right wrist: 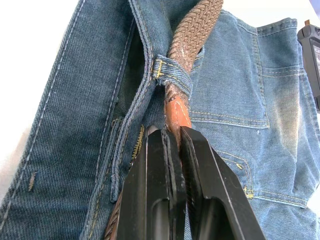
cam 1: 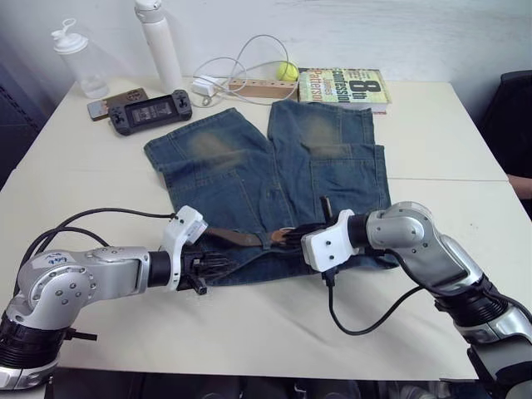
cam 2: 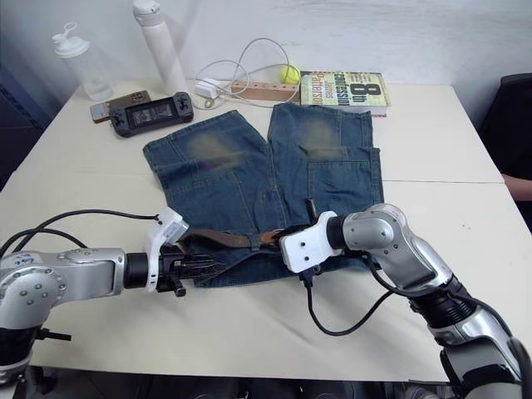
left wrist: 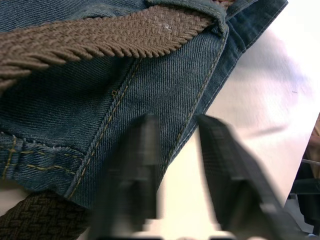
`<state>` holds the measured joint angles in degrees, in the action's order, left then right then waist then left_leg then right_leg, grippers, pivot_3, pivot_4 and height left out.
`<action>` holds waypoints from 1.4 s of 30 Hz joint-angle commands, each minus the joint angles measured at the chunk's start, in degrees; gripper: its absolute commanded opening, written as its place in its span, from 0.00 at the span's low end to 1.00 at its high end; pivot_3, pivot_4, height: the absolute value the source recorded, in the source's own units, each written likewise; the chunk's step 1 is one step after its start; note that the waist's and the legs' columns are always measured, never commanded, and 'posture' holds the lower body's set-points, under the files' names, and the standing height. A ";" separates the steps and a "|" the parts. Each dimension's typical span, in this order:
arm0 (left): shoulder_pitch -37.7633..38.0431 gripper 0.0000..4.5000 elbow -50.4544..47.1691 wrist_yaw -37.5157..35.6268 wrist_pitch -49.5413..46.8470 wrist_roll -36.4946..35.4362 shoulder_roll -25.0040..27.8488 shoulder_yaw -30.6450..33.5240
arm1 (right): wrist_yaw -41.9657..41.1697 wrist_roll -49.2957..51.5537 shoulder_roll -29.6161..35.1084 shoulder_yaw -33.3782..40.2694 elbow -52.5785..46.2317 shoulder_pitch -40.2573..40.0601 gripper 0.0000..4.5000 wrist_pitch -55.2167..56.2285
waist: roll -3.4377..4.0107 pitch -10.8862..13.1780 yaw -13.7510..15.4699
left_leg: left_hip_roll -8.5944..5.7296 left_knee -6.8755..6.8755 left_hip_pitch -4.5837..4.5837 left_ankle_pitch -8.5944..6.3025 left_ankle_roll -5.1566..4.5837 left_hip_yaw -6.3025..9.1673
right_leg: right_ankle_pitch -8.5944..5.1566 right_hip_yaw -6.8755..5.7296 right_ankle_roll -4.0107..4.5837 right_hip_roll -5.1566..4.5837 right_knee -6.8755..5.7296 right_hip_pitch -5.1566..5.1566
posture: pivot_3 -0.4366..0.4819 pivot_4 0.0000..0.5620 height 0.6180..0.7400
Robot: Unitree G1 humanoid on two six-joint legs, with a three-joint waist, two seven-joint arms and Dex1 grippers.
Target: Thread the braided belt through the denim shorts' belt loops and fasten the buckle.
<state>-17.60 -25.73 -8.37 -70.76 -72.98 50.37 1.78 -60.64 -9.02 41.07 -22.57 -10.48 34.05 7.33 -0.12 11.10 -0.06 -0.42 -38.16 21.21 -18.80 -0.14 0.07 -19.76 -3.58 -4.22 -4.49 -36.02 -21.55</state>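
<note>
Brown braided belt (right wrist: 192, 30) pinched in right gripper (right wrist: 177, 137); left gripper (left wrist: 177, 135) nearly shut beside denim shorts (cam 1: 274, 166).

arms: silver-grey rounded metal shells | wrists: white blocks | fingers: black, two per gripper | cables: black, looping from each wrist

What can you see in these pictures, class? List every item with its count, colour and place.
denim shorts: one, blue, table centre
braided belt: one, brown, along the waistband, through a belt loop
book: one, green-yellow, far edge
ball: one, yellow, beside the book
cable: one, white, far edge
game console: one, black, far left
bottles: two, white and clear, far left
table: one, cream
left hand: nearly shut, at the waistband
right hand: shut on the belt
</note>
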 commanded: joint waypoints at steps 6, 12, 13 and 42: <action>2.61 0.00 0.82 10.38 -2.20 8.28 -11.25 -2.39 | 0.95 -0.01 0.01 2.38 -0.93 -0.54 0.00 -0.07 | -0.01 -0.01 0.38 | 0.00 -0.04 -0.02 0.01 0.00 0.02 | 0.01 -0.01 -0.02 0.00 0.00 0.05 | 0.48 0.27 0.96; 5.95 0.00 -0.11 10.32 -8.14 12.27 -10.81 -6.94 | 3.15 -1.54 3.13 5.25 3.15 1.84 0.00 9.31 | -0.01 -0.01 0.70 | -0.02 -0.09 -0.15 0.02 -0.02 0.01 | 0.04 -0.01 -0.06 -0.02 -0.02 0.19 | 0.48 0.27 0.96; 6.52 0.00 -0.13 10.03 -8.28 14.31 -9.54 -8.40 | 2.97 -1.26 4.22 5.90 4.79 2.75 0.00 11.65 | -0.01 -0.01 0.60 | -0.02 -0.10 -0.16 0.02 -0.02 0.00 | 0.04 0.00 -0.06 -0.02 -0.01 0.19 | 0.48 0.27 0.96; 6.86 0.51 -2.24 -26.55 -4.01 7.18 4.88 13.04 | -4.26 3.85 13.15 8.72 35.94 19.49 0.00 29.81 | 0.29 -0.15 -1.42 | 0.17 0.28 -0.40 0.11 0.21 -0.42 | -0.12 0.43 0.19 0.12 -0.33 -0.12 | 0.48 0.27 0.96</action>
<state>-10.93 -26.34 -30.86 -75.35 -63.19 54.12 11.94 -65.01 -6.84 53.71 -16.34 28.36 53.22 38.32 0.18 10.95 -1.48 -0.25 -37.99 20.99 -18.70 0.05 -0.28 -19.88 -3.22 -4.03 -4.38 -36.35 -21.75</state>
